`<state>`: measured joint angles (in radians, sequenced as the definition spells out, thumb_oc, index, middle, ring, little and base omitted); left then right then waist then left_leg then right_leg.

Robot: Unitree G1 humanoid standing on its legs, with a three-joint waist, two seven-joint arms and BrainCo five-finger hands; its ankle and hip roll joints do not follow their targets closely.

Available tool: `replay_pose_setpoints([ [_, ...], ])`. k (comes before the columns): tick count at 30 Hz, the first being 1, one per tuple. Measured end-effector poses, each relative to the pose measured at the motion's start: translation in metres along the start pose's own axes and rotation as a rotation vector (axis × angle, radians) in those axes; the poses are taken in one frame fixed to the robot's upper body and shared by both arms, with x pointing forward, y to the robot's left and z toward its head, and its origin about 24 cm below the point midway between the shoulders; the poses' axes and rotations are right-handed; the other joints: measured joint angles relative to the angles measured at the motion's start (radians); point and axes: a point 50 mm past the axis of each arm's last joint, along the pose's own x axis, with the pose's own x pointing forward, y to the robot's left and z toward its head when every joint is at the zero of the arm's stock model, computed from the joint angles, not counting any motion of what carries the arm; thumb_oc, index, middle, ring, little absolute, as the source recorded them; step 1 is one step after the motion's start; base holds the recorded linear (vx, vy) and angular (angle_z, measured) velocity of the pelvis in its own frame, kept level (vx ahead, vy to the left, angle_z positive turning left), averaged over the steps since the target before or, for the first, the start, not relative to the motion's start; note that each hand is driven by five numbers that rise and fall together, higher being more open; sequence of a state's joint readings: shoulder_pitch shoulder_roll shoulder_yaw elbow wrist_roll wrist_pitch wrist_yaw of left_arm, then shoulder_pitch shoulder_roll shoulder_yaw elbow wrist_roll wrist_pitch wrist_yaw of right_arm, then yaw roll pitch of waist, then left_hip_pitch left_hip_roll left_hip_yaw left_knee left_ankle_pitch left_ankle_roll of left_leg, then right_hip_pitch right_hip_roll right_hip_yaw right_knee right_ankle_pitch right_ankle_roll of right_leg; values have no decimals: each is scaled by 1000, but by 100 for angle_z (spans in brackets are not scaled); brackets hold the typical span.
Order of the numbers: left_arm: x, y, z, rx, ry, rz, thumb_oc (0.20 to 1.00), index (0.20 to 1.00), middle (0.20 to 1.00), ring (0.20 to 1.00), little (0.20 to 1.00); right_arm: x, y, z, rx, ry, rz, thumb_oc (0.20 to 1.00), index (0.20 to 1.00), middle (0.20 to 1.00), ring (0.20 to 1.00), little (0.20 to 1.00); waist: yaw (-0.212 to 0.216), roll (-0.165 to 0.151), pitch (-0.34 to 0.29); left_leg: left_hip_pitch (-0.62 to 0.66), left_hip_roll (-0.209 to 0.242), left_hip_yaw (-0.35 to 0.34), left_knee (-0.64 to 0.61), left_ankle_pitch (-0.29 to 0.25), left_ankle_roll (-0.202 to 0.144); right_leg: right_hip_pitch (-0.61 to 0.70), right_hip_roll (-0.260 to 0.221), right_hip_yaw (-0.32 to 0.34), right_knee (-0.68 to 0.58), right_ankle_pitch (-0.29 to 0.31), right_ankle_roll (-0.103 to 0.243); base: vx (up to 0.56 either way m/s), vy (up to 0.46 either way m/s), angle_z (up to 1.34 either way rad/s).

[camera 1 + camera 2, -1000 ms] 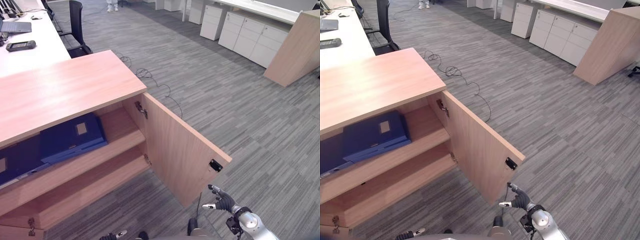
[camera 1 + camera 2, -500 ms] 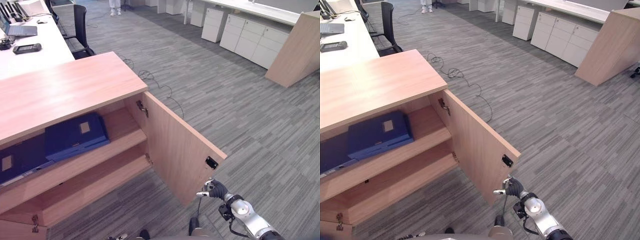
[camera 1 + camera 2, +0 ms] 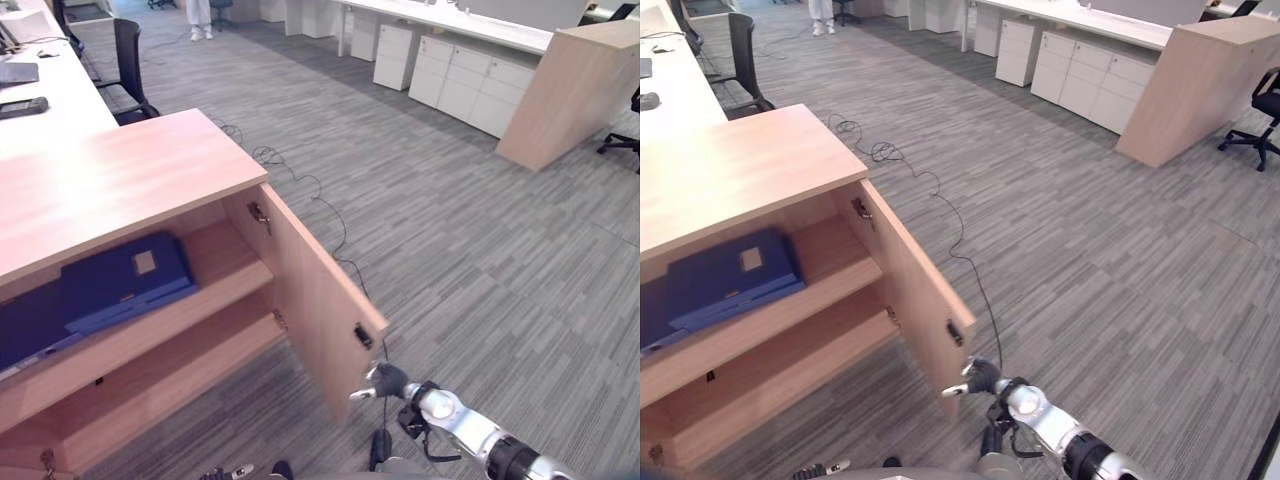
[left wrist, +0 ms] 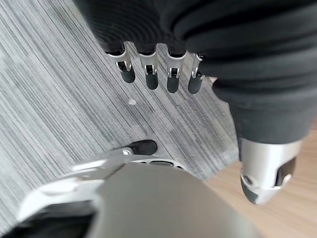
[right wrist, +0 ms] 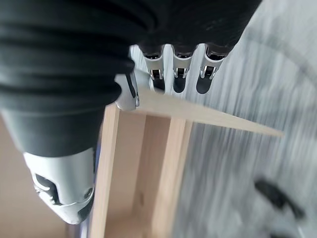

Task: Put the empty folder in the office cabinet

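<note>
The wooden office cabinet [image 3: 110,190] stands at my left with its right door [image 3: 310,300] swung partly out. A blue folder [image 3: 125,282] lies flat on the upper shelf, and a second blue folder [image 3: 25,330] lies beside it further left. My right hand [image 3: 388,380] is at the door's lower free corner, its straight fingers [image 5: 179,79] against the door's edge [image 5: 208,116] and holding nothing. My left hand [image 4: 158,74] hangs low over the carpet, open and empty.
A white desk [image 3: 40,95] and a black office chair [image 3: 128,60] stand behind the cabinet. White drawer units [image 3: 470,85] and a wooden counter end [image 3: 570,95] line the far right. A person's legs [image 3: 198,15] show far back. Grey carpet lies between.
My right hand has moved left along with the door's free edge, and the door has swung further toward the cabinet. The camera view has shifted too.
</note>
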<state>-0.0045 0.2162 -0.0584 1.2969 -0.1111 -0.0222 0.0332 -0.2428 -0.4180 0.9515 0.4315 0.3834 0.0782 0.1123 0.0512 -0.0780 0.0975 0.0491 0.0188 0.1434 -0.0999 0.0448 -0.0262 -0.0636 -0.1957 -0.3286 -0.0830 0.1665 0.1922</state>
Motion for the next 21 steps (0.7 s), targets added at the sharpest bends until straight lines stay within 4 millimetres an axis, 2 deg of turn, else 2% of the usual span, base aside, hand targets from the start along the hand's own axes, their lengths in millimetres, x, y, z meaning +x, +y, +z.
replay_pose_setpoints([
  [1, 1, 1, 8, 0, -17, 3, 1000, 1000, 1000, 1000, 1000, 5, 4, 7, -8, -11, 28, 1000, 1000, 1000, 1000, 1000, 13, -11, 2, -15, -15, 4, 41, 8, -5, -8, -16, -11, -1, 2, -2, -5, 5, 67],
  [2, 1, -4, 9, -4, -13, -6, 1000, 1000, 1000, 1000, 1000, 9, 10, 15, -8, -18, 63, 1000, 1000, 1000, 1000, 1000, 32, 6, 6, -42, -19, 13, 123, -14, 16, -5, -19, -19, 8, 4, -5, -4, 0, 62],
  [3, 1, -7, 7, -7, -6, -12, 1000, 1000, 1000, 1000, 1000, 13, 19, 24, 10, -58, 99, 1000, 1000, 1000, 1000, 1000, 57, 19, 2, -34, -20, 3, 107, -16, 20, -7, -24, -25, 30, 4, -5, 8, -5, 70],
  [4, -1, -1, -10, -3, 33, 10, 1000, 1000, 1000, 1000, 1000, 19, 36, 80, 32, -262, 193, 1000, 1000, 1000, 1000, 1000, 71, 7, -6, -19, -31, -4, 51, -16, 20, -16, -41, -39, 54, -3, -1, 3, -7, 44],
  [5, -3, 4, -19, 3, 60, 26, 1000, 1000, 1000, 1000, 1000, 18, 46, 153, 24, -529, 260, 1000, 1000, 1000, 1000, 1000, 88, -10, -17, -20, -31, -14, 26, -17, 18, -24, -38, -47, 51, -19, 19, 3, -18, 39],
  [6, -2, 9, -17, 8, 55, 37, 1000, 1000, 1000, 1000, 1000, 13, 52, 192, 56, -674, 287, 1000, 1000, 1000, 1000, 1000, 90, -45, -21, -38, -55, -10, 99, -26, 24, -34, -60, -50, 43, -19, 14, -6, -14, 19],
  [7, -2, 8, -16, 16, 54, 34, 1000, 1000, 1000, 1000, 1000, 7, 57, 216, 52, -765, 308, 1000, 1000, 1000, 1000, 1000, 98, -37, -20, -98, -58, 4, 284, -60, 35, -40, -70, -45, 64, -17, 18, -3, -22, 6],
  [8, -3, -2, -21, 15, 68, 12, 1000, 1000, 1000, 1000, 1000, -4, 66, 233, 24, -842, 358, 1000, 1000, 1000, 1000, 1000, 111, 34, -34, -104, -29, -14, 301, -143, 48, -39, -48, -55, 87, -32, 44, -4, -10, -7],
  [10, -2, -2, -16, 15, 45, 15, 1000, 1000, 1000, 1000, 1000, -15, 82, 248, 35, -930, 432, 1000, 1000, 1000, 1000, 1000, 127, 12, -42, -79, -44, -15, 247, -145, 51, -35, -69, -69, 86, -33, 43, -5, -5, 23],
  [12, -1, 2, -5, 21, -1, 20, 1000, 1000, 1000, 1000, 1000, -17, 97, 256, 22, -948, 486, 1000, 1000, 1000, 1000, 1000, 145, -12, -52, -60, -51, -42, 169, -129, 59, -29, -76, -92, 91, -40, 53, 3, -5, 62],
  [14, -2, 5, -7, 23, 6, 25, 1000, 1000, 1000, 1000, 1000, -15, 98, 254, 23, -936, 493, 1000, 1000, 1000, 1000, 1000, 158, -25, -49, -52, -54, -43, 151, -105, 61, -16, -79, -100, 89, -54, 67, 9, -3, 28],
  [16, -3, 9, -15, 27, 31, 34, 1000, 1000, 1000, 1000, 1000, -12, 97, 249, 27, -908, 488, 1000, 1000, 1000, 1000, 1000, 174, -40, -41, -37, -62, -46, 139, -96, 60, -1, -88, -108, 90, -66, 63, 7, 1, 3],
  [19, -4, 9, -20, 25, 40, 25, 1000, 1000, 1000, 1000, 1000, -8, 86, 237, 29, -867, 450, 1000, 1000, 1000, 1000, 1000, 177, -44, -42, -26, -60, -70, 113, -93, 55, 8, -81, -123, 92, -70, 61, -8, 10, 17],
  [21, -5, 9, -24, 24, 49, 15, 1000, 1000, 1000, 1000, 1000, -5, 82, 229, 41, -843, 434, 1000, 1000, 1000, 1000, 1000, 178, -43, -40, -24, -49, -73, 120, -82, 38, 18, -69, -120, 92, -70, 61, -8, 2, 4],
])
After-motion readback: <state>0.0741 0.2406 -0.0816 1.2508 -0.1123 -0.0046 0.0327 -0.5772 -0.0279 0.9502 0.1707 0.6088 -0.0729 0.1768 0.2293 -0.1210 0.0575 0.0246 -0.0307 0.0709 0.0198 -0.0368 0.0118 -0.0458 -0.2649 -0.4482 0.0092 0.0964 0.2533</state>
